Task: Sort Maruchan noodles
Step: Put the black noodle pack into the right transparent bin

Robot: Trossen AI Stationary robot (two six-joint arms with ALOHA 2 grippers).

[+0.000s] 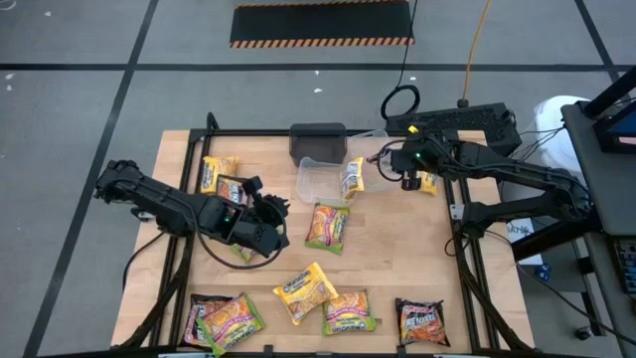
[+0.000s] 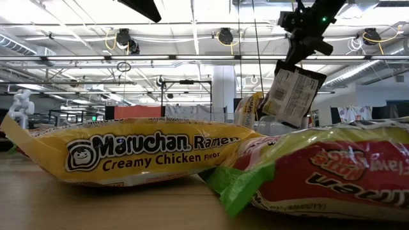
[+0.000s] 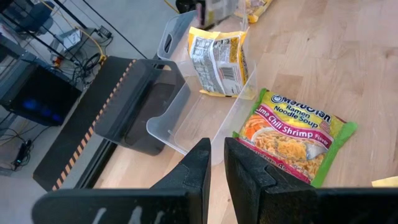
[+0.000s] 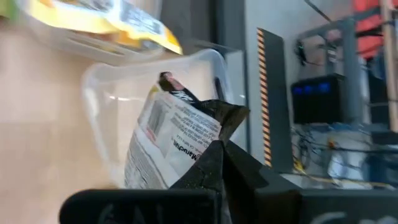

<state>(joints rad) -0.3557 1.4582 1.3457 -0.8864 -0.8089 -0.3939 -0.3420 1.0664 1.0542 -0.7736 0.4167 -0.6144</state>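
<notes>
Nearest the low camera lie two packets on the table edge: a yellow Creamy Chicken packet (image 2: pixel 128 156) on the left and a green-edged red packet (image 2: pixel 319 176) on the right, cut off by the frame. From above, five packets sit along the near edge, the two at far left overlapping: a dark one (image 1: pixel 199 316), a green-edged one (image 1: pixel 234 320), a yellow one (image 1: pixel 306 288), another green-edged one (image 1: pixel 348 311) and a dark brown one (image 1: pixel 421 321). At far left lie two more, a yellow packet (image 1: pixel 217 171) and a dark packet (image 1: pixel 233 189), the latter partly hidden by the left arm. Left gripper (image 1: pixel 266 214) hovers over the left middle, fingers nearly together with a slim gap, holding nothing. One Lime Chili Shrimp packet (image 1: pixel 328 225) lies at centre. Two clear tubs (image 1: pixel 320 177) stand beside one dark grey box (image 1: pixel 318 140) at the far edge; one yellow packet (image 3: pixel 217 59) leans in the nearer tub. Right gripper (image 1: pixel 410 182) is clamped on a dark packet (image 4: pixel 174 140), hanging above the second tub (image 4: pixel 155 81). Another yellow packet (image 1: pixel 428 182) beside it is mostly hidden.
</notes>
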